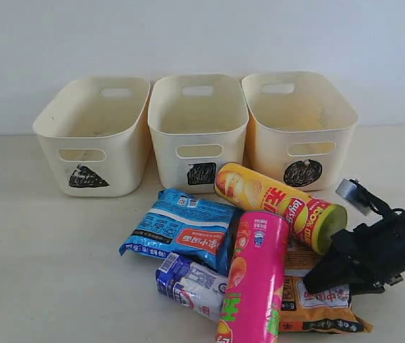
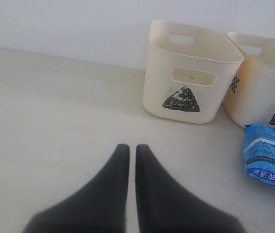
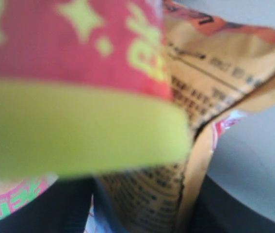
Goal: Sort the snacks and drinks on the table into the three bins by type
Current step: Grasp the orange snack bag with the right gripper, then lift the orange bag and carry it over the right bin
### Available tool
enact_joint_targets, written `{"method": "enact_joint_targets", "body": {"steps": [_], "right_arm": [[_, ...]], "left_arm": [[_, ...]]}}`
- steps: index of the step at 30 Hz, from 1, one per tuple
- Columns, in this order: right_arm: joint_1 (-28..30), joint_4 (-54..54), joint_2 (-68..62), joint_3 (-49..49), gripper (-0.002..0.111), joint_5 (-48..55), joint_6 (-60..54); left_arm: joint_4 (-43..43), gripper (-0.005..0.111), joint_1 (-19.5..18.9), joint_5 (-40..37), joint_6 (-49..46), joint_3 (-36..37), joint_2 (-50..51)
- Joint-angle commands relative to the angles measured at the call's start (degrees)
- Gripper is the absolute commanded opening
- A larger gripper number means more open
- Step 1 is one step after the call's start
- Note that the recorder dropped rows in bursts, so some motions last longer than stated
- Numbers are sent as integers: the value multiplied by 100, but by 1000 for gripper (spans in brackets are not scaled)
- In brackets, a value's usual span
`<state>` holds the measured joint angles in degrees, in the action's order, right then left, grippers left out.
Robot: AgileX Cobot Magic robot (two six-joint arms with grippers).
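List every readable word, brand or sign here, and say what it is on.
"Lay's": yellow-red chip tube.
Scribbled triangle sign: left bin.
Scribbled square sign: middle bin.
Scribbled circle sign: right bin.
Print on the blue packet, pink tube, orange packet and carton: too small or blurred to read.

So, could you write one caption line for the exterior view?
Right claw at the orange-brown packet, beside the yellow-red tube; three bins behind.
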<state>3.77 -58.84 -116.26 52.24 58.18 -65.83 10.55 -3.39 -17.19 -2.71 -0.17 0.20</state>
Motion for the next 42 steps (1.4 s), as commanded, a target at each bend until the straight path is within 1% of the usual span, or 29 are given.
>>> {"method": "enact_joint_targets", "body": {"steps": [1,3,7,11,14,18,21,24,28,42], "right_arm": [[-33,203,-11,-27,0,-397,77],[-33,228,76,-27,0,-374,156],[-33,380,794,-27,0,-483,510],[-33,1399,1663,-27,0,-890,1627],[-33,2152,2024,-27,0,-871,2269],[-33,3442,2367,-15,0,-843,3511],[-33,4123,2560,50,0,-776,4110],[-33,4579,2725,211,0,-664,4497],[-33,4835,2856,518,0,-455,4790],[-33,4873,2900,1318,0,335,4878]], "left_arm": [[47,4,-10,68,7,17,-20],[47,4,-10,68,7,17,-20],[47,4,-10,68,7,17,-20],[47,4,-10,68,7,17,-20],[47,4,-10,68,7,17,-20],[47,4,-10,68,7,17,-20],[47,4,-10,68,7,17,-20],[47,4,-10,68,7,17,-20],[47,4,-10,68,7,17,-20],[47,4,-10,68,7,17,-20]]}}
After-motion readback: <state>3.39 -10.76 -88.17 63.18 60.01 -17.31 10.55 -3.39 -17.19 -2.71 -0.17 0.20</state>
